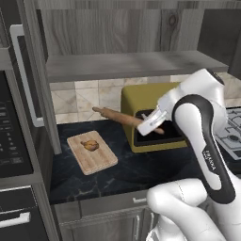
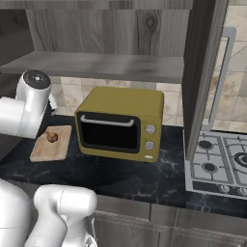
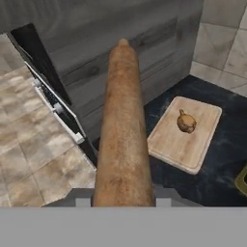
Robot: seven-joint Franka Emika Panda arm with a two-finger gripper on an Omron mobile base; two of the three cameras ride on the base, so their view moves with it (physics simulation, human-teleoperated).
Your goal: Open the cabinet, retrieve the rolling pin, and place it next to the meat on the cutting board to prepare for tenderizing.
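Cabinet stands open above and behind the gripper, its grey shelf bare, one dark door swung out over the stove. Black marbled counter lies below the gripper. Mustard toaster oven sits just behind and under the hand. Cutting board rests on the counter, lower and off toward the pin's far end, apart from it. Rolling pin is clamped in the gripper, jaws narrowed on its shaft, held in the air, tilted, its free end reaching toward the board. Meat sits near the board's middle.
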